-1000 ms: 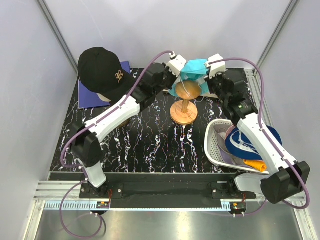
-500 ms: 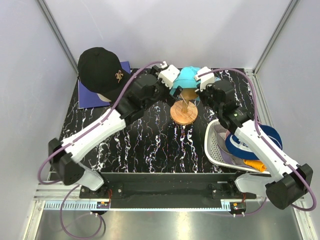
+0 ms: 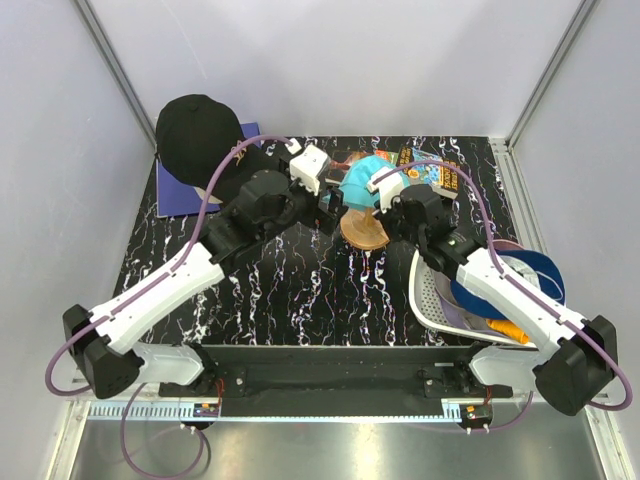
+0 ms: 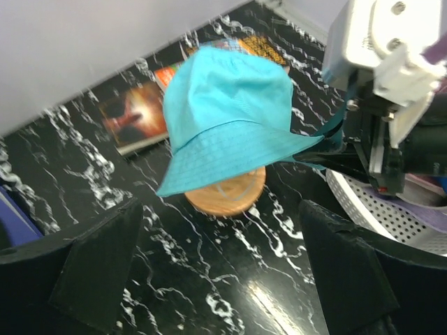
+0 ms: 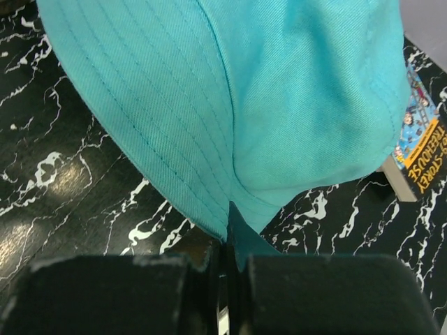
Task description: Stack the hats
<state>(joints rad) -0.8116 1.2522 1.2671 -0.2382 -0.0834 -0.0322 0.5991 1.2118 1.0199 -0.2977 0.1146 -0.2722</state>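
Where the right gripper [image 5: 225, 259] meets the teal hat [image 5: 244, 91], we see its two fingers [image 5: 105, 293] pressed together on the edge of the brim, with a small fold of fabric pinched between them. The hat spreads up and away from that grip, its crown just past the fingertips. Facing it from the other side, the left gripper [image 4: 218, 209] stands spread wide and holds nothing. The hat sits ahead of its black fingers [image 4: 98, 265], apart from both. Directly under the hat, between the two grippers, we make out the round wooden base [image 4: 227, 195] of a stand. The brim hides the post, so we cannot tell how fully the hat rests on it.

Beyond the hat from the left gripper, a reddish book [image 4: 136, 115] and an orange-covered book [image 4: 262, 47] lie flat on the black marbled table [image 3: 280, 290]. Back along the right gripper's arm, a white perforated basket [image 3: 428, 290] sits on the table. A blue-and-white hat [image 3: 535, 275] lies across its far side, and orange fabric [image 3: 510, 330] shows beneath that. Farthest off, well to the left gripper's left, a black cap [image 3: 195, 130] sits raised over a purple mat [image 3: 178, 198].
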